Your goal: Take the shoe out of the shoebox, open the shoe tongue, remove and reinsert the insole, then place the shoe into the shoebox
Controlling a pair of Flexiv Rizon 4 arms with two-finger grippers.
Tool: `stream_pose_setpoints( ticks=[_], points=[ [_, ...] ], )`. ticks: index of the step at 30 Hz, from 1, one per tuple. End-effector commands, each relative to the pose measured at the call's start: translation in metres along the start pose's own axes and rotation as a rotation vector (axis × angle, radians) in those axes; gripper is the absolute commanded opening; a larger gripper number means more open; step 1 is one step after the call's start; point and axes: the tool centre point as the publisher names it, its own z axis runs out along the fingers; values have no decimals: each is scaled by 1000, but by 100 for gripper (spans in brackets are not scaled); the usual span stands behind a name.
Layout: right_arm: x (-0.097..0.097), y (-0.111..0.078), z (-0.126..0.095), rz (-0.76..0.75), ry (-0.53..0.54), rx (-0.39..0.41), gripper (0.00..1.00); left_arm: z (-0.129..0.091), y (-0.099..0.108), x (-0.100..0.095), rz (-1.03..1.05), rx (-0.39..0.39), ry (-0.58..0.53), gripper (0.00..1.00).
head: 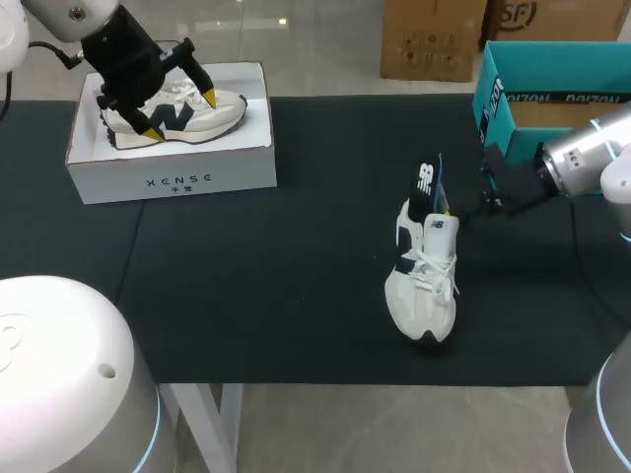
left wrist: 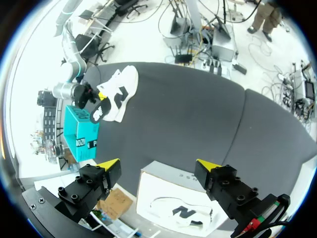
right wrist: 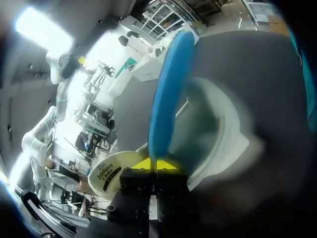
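A white sneaker (head: 422, 284) stands on the dark mat right of the middle, its tongue (head: 424, 187) white. A blue insole (head: 441, 175) sticks up out of its heel end. My right gripper (head: 455, 213) comes in from the right and is shut on that blue insole (right wrist: 167, 89), yellow tips pressed together (right wrist: 156, 164) at its edge, the shoe's white lining (right wrist: 218, 131) beside it. My left gripper (head: 179, 113) hangs open above a second sneaker (head: 182, 113) lying in the white shoebox (head: 173, 177). That gripper (left wrist: 158, 166) holds nothing over the box (left wrist: 153, 191).
A teal shoebox (head: 552, 94) stands open at the back right, just behind my right arm. From the left wrist, the sneaker on the mat (left wrist: 121, 91) and the teal box (left wrist: 81, 136) show far ahead. Bare dark mat (head: 296, 266) lies between the white box and the sneaker.
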Motion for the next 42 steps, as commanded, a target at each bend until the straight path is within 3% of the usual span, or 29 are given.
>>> stream_pose_setpoints(
  ticks=[1, 3, 4, 15, 19, 25, 28, 31, 42],
  points=[
    [0, 2, 0, 4, -18, -9, 20, 0, 1, -1, 1, 0, 4, 100],
    [0, 7, -2, -1, -21, -17, 73, 0, 1, -1, 1, 0, 4, 100],
    [0, 9, -3, -4, -21, -23, 75, 0, 1, -1, 1, 0, 4, 100],
    [-3, 32, -10, -34, -44, -59, 63, 0, 1, -1, 1, 0, 4, 100],
    [-5, 38, -9, -46, -54, -52, 50, 0, 1, -1, 1, 0, 4, 100],
    [-6, 44, -7, -55, -64, -44, 43, 0, 1, -1, 1, 0, 4, 100],
    [-8, 44, -6, -52, -69, -38, 29, 0, 1, -1, 1, 0, 4, 100],
    [-10, 42, -6, -47, -72, -36, 0, 0, 1, -1, 1, 0, 4, 100],
    [-10, 26, -11, -26, -77, -29, 0, 0, 1, -1, 1, 0, 4, 100]
  ],
)
